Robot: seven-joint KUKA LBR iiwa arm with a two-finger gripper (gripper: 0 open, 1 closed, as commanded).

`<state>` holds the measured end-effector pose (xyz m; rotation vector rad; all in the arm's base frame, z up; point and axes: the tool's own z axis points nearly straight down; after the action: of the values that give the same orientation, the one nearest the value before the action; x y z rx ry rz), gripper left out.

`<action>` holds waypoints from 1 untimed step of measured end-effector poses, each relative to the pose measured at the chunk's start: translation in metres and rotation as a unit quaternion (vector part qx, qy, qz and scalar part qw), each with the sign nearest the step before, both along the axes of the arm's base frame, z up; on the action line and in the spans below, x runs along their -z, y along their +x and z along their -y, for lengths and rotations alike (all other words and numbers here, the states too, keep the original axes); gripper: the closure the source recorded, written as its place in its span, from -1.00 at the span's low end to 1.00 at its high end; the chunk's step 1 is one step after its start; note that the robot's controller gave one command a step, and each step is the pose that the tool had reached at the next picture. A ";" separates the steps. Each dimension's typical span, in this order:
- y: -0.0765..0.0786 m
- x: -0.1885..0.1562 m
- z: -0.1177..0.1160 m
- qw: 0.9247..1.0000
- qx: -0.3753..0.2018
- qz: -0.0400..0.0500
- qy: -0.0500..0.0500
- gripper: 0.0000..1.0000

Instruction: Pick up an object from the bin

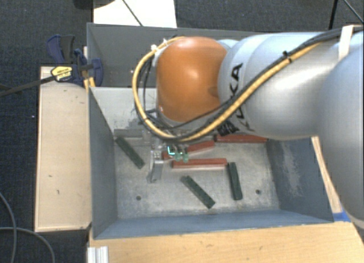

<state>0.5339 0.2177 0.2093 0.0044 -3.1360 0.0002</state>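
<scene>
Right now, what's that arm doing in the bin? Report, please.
Gripper low in bin, toward view's left. Red bar nearest, on its right; green bar on its left. Holding anything: can't tell.

Black lettering (236, 75) stands on the silver arm (296, 100), just behind its orange cover (187, 77), and reads as the brand name KUKA. A yellow cable (284, 58) crosses the word and hides its middle letters.

Flat just right of the gripper (154, 172), near its tip: reddish-brown bar (199, 164), lying level across the bin floor. Just left, apart from it: dark green bar (129, 151), flat, slanting. Below and right: second dark green bar (197, 191), flat, diagonal.
</scene>
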 end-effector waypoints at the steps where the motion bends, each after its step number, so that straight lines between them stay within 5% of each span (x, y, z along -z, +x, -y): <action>1: 0.002 -0.004 0.001 1.000 0.003 0.004 0.001 -1.00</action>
<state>0.5359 0.2166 0.2137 -0.0036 -3.1435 -0.0027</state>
